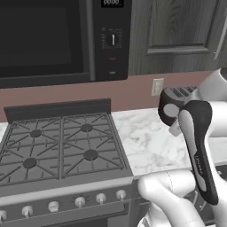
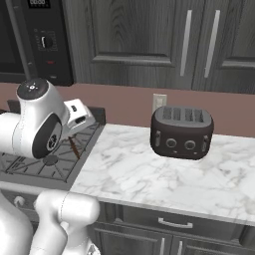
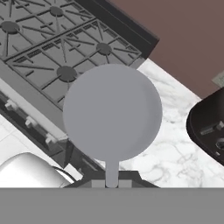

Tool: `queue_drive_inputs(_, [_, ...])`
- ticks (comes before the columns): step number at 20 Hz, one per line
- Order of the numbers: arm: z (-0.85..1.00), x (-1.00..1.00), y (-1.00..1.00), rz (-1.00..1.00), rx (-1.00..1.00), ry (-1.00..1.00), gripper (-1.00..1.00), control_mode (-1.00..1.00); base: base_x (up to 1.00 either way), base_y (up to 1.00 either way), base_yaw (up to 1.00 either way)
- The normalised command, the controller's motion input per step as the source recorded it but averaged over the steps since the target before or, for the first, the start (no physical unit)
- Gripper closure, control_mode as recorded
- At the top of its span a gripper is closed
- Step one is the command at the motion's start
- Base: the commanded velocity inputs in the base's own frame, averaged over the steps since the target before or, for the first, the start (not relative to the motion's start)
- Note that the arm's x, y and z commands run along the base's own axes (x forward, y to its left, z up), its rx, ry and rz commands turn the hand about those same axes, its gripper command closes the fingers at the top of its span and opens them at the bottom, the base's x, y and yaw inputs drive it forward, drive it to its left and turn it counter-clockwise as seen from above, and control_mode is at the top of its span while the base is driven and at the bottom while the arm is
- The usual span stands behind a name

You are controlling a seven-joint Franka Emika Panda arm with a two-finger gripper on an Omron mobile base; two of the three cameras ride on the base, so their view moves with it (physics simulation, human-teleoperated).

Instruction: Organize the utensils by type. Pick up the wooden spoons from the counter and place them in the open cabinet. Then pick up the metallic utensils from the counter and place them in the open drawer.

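My gripper is shut on a metallic utensil with a round silver head, which looms large in the hand view. In the right base view the gripper hangs over the seam between stove and counter, and the utensil's thin dark reddish handle slants down below it, clear of the surface. The white marble counter runs right from the stove toward the toaster. The wooden spoons, the open cabinet and the open drawer are out of view.
A black gas stove lies left of the counter, under a black microwave. A dark toaster stands at the back of the counter by a wall outlet. Shut dark cabinet doors hang above.
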Motion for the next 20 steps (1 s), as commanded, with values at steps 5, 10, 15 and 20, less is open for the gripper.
queue_drive_inputs(5, [0.0, -0.01, 0.01, 0.02, 0.0, 0.04, 1.0, -1.0, 0.0, 0.0, 0.0])
queue_drive_inputs(10, [0.0, 0.0, 0.0, 0.0, 0.0, 0.0, 1.0, -1.0, 0.0, 0.0, 0.0])
queue_drive_inputs(15, [0.0, 0.0, 0.0, 0.0, 0.0, 0.0, 1.0, -1.0, 0.0, 0.0, 0.0])
queue_drive_inputs(20, [0.0, 0.0, 0.0, 0.0, 0.0, 0.0, 1.0, 1.0, -0.01, 0.0, 0.0])
